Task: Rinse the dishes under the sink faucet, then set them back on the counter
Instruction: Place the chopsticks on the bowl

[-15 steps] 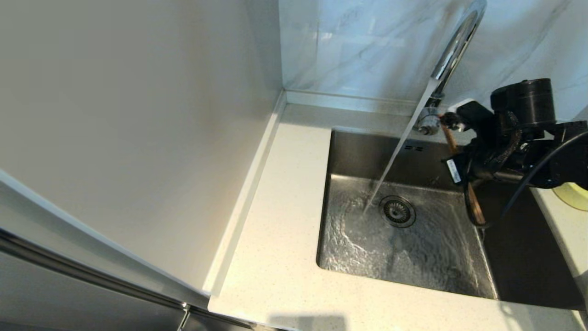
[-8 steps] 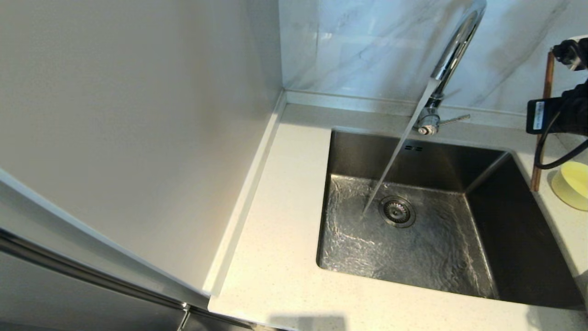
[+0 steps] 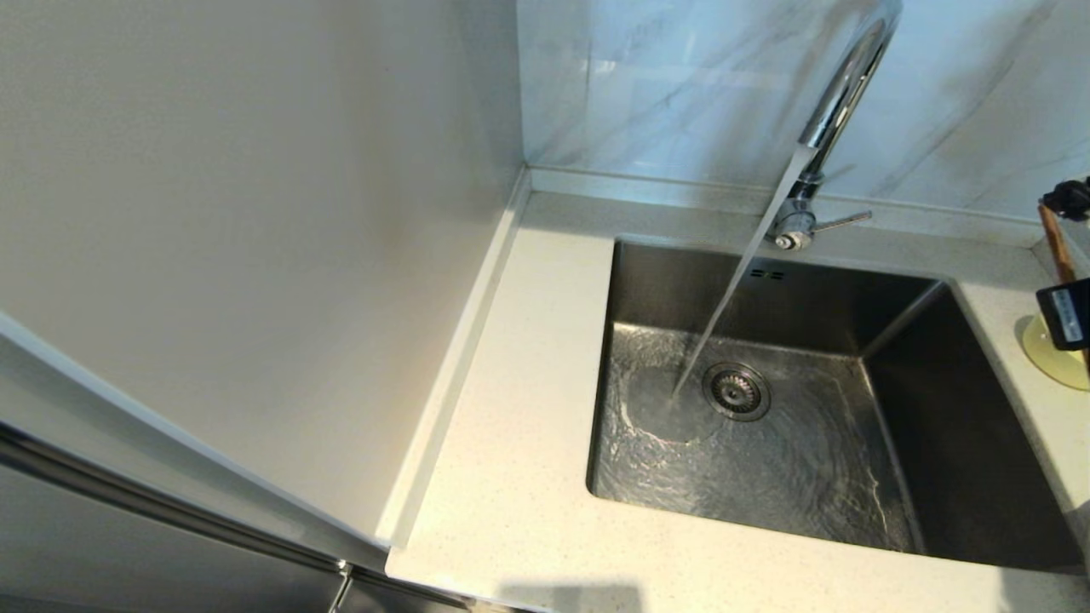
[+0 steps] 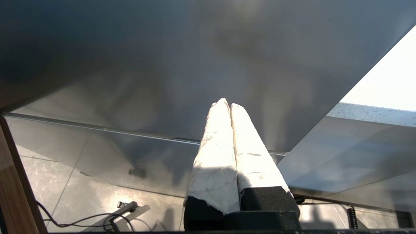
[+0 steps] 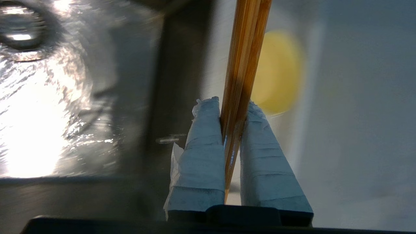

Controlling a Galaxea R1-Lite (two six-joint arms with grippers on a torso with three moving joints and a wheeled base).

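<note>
My right gripper (image 5: 232, 105) is shut on the brown wooden chopsticks (image 5: 245, 55), which stick out past its taped fingers (image 5: 204, 143). In the head view it sits at the far right edge, over the counter (image 3: 511, 477) right of the sink, with the chopsticks (image 3: 1056, 243) tilted above the pale-yellow bowl (image 3: 1046, 353). The bowl (image 5: 278, 73) rests on the counter just beyond the fingertips. The chrome faucet (image 3: 839, 94) runs a stream of water into the steel sink (image 3: 647, 281). The cream plate is out of view. My left gripper (image 4: 226, 103) is parked low, shut and empty.
The faucet's side lever (image 3: 839, 222) points right above the sink's back rim. The drain (image 3: 737, 390) lies mid-basin under rippling water. A tall pale panel (image 3: 255, 238) closes off the left side. Grey-veined marble tiles (image 3: 681, 77) line the back wall.
My right gripper has carried the chopsticks out of the sink, up and rightward, then down over the counter beside the bowl. Water keeps running.
</note>
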